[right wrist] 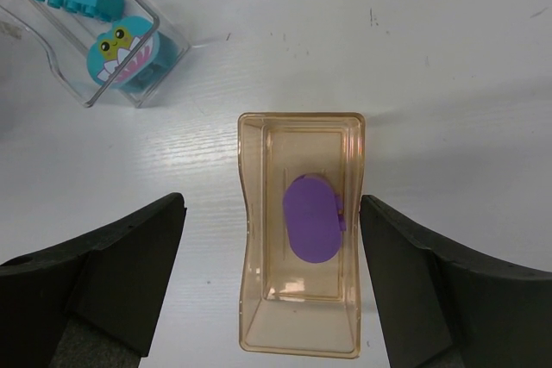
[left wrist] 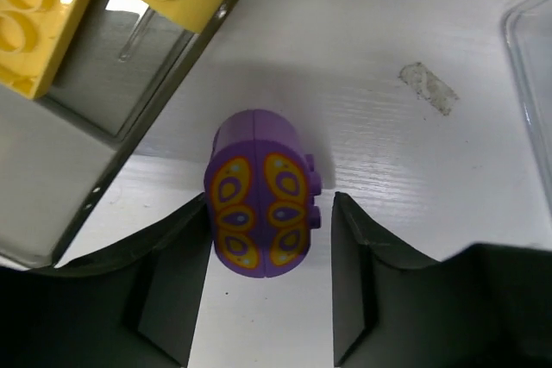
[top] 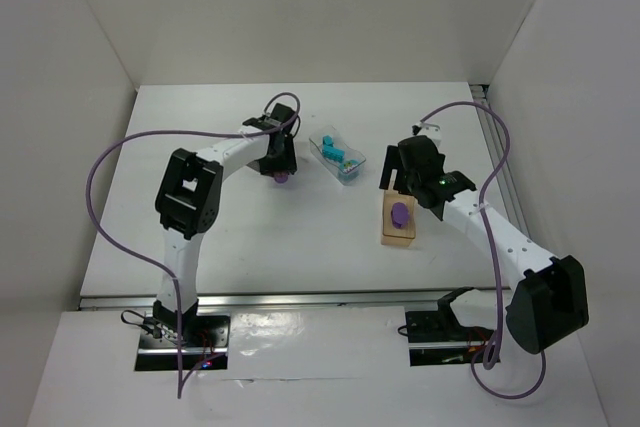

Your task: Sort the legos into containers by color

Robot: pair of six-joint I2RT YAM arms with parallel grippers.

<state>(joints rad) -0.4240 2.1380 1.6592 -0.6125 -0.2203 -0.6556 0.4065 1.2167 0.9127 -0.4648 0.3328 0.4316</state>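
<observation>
Left gripper (left wrist: 272, 206) parted, purple oval brick (left wrist: 257, 191) between its fingers, nearer the left one, right gripper (right wrist: 272, 206) spread wide, tan bin (right wrist: 247, 213) with purple piece (right wrist: 310, 218) beneath its gap

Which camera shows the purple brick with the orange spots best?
The left wrist view: the purple brick sits big and centred, pattern clear. The top view shows only a tiny purple dot of it. The right wrist view misses it.

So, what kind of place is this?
Likely a robot lab cell: white walls box in a white table, a left arm and right arm are bolted at its near edge, and a purple brick and tan bin lie on it.
</observation>
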